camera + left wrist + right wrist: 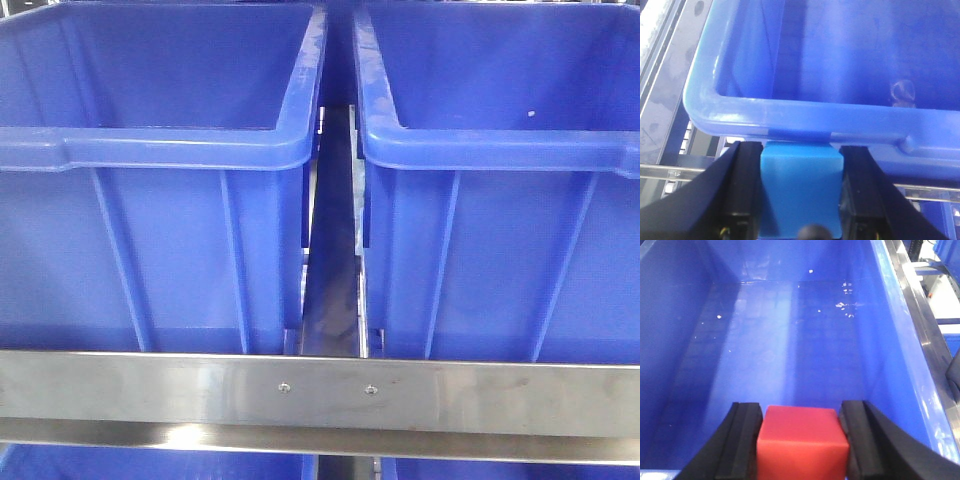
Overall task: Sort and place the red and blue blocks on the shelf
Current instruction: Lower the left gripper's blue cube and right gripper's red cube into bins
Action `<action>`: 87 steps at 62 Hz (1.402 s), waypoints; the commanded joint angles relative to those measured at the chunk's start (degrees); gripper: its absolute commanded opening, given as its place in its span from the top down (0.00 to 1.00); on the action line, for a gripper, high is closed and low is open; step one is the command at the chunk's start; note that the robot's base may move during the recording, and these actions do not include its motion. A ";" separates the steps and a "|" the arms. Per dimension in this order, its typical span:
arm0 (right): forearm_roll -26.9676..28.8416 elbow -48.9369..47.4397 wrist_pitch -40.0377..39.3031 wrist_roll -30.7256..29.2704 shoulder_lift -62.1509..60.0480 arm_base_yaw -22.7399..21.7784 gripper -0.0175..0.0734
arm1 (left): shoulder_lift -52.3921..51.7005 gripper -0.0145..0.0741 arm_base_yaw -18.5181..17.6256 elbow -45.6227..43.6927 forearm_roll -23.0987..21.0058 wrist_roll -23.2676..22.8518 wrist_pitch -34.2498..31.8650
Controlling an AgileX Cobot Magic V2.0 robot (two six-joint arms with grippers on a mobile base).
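Left gripper point(801, 155) pinches the blue block point(801, 185) between its black fingers point(742, 185), just in front of a blue bin's rim point(790, 112). The picture edge cuts off the block's lower part, and a dark blurred blob point(812, 233) hides some of it. The right gripper point(801, 412) clamps the red block point(802, 442) over a second bin's speckled floor point(790, 340), its underside likewise cropped. The front camera takes in only the shelf's screwed rail point(320, 390), two bins point(150, 150) above it and parts of two more below; which bin matches which wrist view cannot be told.
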 commanded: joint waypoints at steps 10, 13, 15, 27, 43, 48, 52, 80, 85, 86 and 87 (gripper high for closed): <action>-0.60 -1.53 -5.16 -0.53 0.08 -0.40 0.75 | 0.14 0.70 0.09 -1.93 0.30 -0.26 -4.70; -0.60 -1.53 -5.16 -0.53 0.08 -0.40 0.75 | 0.14 0.70 0.09 -1.93 0.30 -0.26 -4.70; -0.60 -1.53 -5.16 -0.53 0.08 -0.40 0.75 | 0.14 0.70 0.09 -1.93 0.30 -0.26 -4.70; -0.60 -1.53 -5.16 -0.53 0.08 -0.40 0.75 | 0.14 0.70 0.09 -1.93 0.30 -0.26 -4.70; -0.60 -1.53 -5.16 -0.53 0.08 -0.40 0.75 | 0.14 0.70 0.09 -1.93 0.30 -0.26 -4.70; -0.60 -1.53 -5.16 -0.53 0.08 -0.40 0.75 | 0.14 0.70 0.09 -1.93 0.30 -0.26 -4.70; -0.60 -1.53 -5.16 -0.53 0.08 -0.40 0.75 | 0.14 0.70 0.09 -1.93 0.30 -0.26 -4.70; -0.60 -1.53 -5.16 -0.53 0.08 -0.40 0.75 | 0.14 0.70 0.09 -1.93 0.30 -0.26 -4.70; -0.60 -1.53 -5.16 -0.53 0.08 -0.40 0.75 | 0.14 0.70 0.09 -1.93 0.30 -0.26 -4.70; -0.60 -1.53 -5.16 -0.53 0.08 -0.40 0.75 | 0.14 0.70 0.09 -1.93 0.30 -0.26 -4.70; -0.60 -1.53 -5.16 -0.53 0.08 -0.40 0.75 | 0.14 0.70 0.09 -1.93 0.30 -0.26 -4.70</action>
